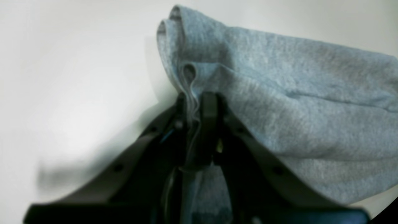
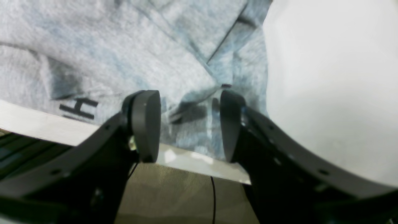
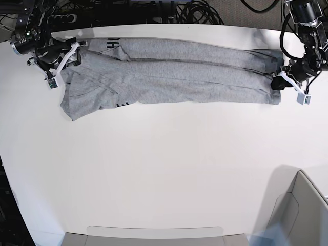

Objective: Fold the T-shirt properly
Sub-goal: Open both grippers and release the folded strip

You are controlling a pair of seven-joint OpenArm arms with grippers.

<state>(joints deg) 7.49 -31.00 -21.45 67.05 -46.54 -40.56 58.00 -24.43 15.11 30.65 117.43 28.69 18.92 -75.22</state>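
Stretched as a long narrow band along the far side of the white table (image 3: pixel 164 169), the T-shirt (image 3: pixel 174 72) with its end bunched and clenched in the left hand (image 1: pixel 195 102), right hand (image 2: pixel 189 124) spread wide over the lettered end, gripping nothing. Likely to slip or twist if pulled with only that thin pinch. Loose cables (image 3: pixel 169 10) behind the table edge, grey bin (image 3: pixel 300 215) at the near corner, neither in the way.

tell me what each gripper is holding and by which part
The left gripper pinches the T-shirt by a bunched fabric edge at one end; the right gripper is open, holding nothing.
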